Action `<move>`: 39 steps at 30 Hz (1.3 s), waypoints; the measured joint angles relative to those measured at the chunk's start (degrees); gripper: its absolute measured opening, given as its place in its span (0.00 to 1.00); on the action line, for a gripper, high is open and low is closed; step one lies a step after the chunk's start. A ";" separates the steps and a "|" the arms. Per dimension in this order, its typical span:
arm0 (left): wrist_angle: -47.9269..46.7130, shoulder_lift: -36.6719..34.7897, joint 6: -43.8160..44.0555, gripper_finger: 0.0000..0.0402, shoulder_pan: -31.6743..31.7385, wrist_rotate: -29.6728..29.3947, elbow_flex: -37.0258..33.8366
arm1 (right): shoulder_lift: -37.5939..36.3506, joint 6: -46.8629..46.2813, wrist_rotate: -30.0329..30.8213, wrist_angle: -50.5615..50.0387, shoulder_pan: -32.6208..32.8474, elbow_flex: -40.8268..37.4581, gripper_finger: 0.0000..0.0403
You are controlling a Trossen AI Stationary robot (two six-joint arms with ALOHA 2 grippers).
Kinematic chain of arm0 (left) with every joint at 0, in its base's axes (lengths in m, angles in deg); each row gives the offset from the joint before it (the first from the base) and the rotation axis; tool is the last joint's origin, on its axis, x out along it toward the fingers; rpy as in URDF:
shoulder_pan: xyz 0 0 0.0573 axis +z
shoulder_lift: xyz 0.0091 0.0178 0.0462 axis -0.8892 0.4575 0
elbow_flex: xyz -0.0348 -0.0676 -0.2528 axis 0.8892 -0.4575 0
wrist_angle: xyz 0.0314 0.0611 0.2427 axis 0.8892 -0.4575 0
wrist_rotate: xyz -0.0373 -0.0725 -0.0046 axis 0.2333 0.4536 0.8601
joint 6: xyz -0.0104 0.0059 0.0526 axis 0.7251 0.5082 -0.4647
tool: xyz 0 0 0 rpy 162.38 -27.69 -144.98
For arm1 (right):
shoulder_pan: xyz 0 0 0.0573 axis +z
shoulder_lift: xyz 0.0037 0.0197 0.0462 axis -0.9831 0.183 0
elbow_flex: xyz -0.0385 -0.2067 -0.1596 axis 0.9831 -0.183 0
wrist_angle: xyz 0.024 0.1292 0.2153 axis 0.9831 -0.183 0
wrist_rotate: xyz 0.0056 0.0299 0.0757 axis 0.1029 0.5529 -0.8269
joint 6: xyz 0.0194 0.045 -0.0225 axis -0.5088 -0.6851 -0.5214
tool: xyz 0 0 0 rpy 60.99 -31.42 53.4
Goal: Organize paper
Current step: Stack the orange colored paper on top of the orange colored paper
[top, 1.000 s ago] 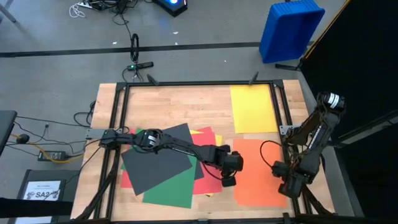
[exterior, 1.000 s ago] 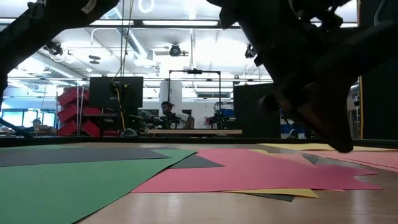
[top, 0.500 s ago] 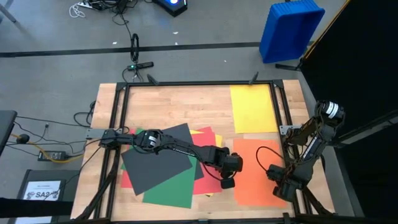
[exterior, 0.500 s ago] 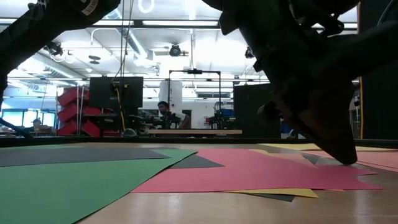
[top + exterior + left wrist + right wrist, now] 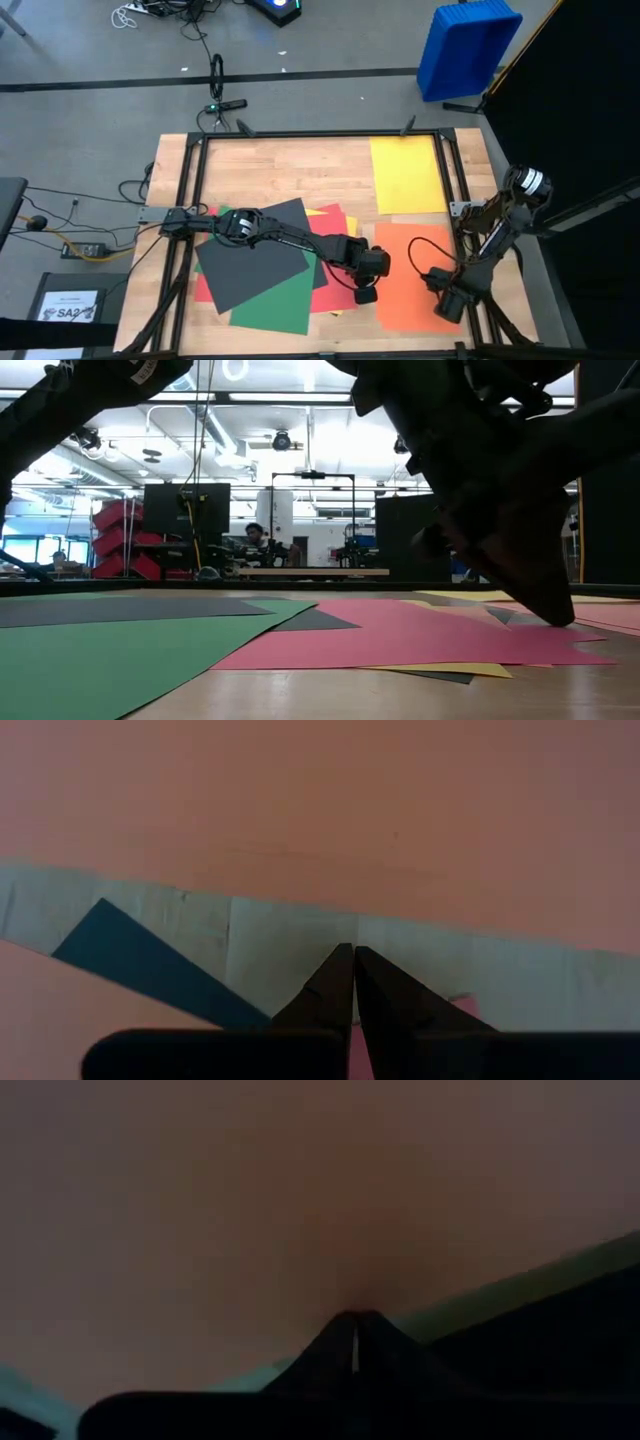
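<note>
Nearest, at the front edge of the wooden bench (image 5: 300,165): a green sheet (image 5: 275,305) in a messy pile of paper. On top of it, a dark grey sheet (image 5: 255,255), tilted. Under those, a red sheet (image 5: 330,270) and bits of yellow sticking out (one yellow corner at the front of the pile). In the low view, green (image 5: 110,650) closest, then the red sheet (image 5: 400,635) spread wide, dark grey (image 5: 110,608) behind.

Right at the pile's right edge, the left gripper (image 5: 365,293), tips down on the paper, fingers (image 5: 345,985) pressed shut, holding nothing. Just past those tips in the left wrist view, a strip of bare bench, a dark paper corner, then an orange sheet.

Next to the pile on the right, lying flat alone: the orange sheet (image 5: 420,275). At its front right corner, the right gripper (image 5: 447,308), fingers (image 5: 352,1342) closed too, tips down against the orange paper.

Farther back, well apart from the pile, near the far right corner: one yellow sheet (image 5: 407,175), flat and straight.

Beyond the bench, on the grey floor: a blue bin (image 5: 465,45), tipped. Far behind in the low view, a person (image 5: 256,538) at a desk.
</note>
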 joint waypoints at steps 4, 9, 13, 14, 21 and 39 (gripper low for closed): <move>-1.57 0.00 -0.23 0.00 0.03 0.56 0.10 | 0.14 2.07 0.05 0.15 -1.97 -0.04 0.00; -2.07 0.00 -1.09 0.00 0.08 1.51 0.10 | 0.12 2.91 2.03 0.20 -3.17 -0.07 0.00; -1.97 0.00 -1.09 0.00 0.08 1.61 0.08 | 0.12 3.42 2.70 0.20 -3.42 -0.09 0.00; -1.85 0.00 -1.09 0.00 0.08 1.65 0.06 | 0.12 3.42 2.81 0.20 -3.42 -0.09 0.00; -0.29 0.00 -1.09 0.00 0.08 1.94 -0.06 | 0.16 3.42 3.11 0.20 -3.43 -0.11 0.00; 0.54 0.04 -1.05 0.00 0.14 2.05 -0.08 | -1.43 2.29 6.01 0.18 -4.07 -0.20 0.00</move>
